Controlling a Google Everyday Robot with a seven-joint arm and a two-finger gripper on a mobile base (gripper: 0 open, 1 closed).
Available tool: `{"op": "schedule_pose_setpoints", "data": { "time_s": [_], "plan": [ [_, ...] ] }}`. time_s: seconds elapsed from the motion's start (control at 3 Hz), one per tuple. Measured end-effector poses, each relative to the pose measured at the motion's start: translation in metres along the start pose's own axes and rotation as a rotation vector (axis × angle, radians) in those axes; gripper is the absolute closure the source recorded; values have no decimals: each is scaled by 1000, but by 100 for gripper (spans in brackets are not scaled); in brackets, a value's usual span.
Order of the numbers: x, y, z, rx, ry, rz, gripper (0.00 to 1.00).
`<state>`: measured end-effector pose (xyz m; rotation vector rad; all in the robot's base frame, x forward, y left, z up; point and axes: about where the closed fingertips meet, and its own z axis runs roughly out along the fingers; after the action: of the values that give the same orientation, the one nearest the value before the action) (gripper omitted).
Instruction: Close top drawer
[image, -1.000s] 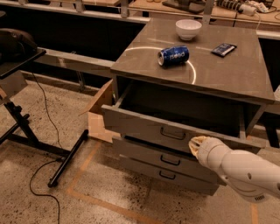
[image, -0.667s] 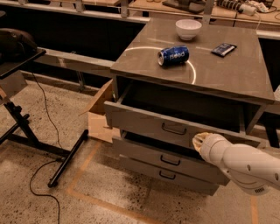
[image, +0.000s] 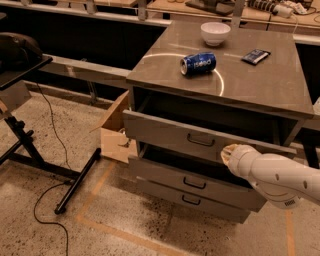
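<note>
Against the front of the top drawer (image: 165, 132), just right of its black handle (image: 200, 140), rests the gripper (image: 229, 154), its jaws shut, while the drawer, still open under the cabinet (image: 260, 85) top, sits further in than a second ago.
</note>
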<state>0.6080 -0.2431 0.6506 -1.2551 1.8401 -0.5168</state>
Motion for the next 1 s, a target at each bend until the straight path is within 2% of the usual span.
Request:
{"op": "schedule_pose_setpoints", "data": {
  "time_s": [0.33, 1.0],
  "plan": [
    [-1, -21, 34, 11, 15, -23, 100],
    [-1, -23, 41, 9, 16, -30, 100]
  ]
}}
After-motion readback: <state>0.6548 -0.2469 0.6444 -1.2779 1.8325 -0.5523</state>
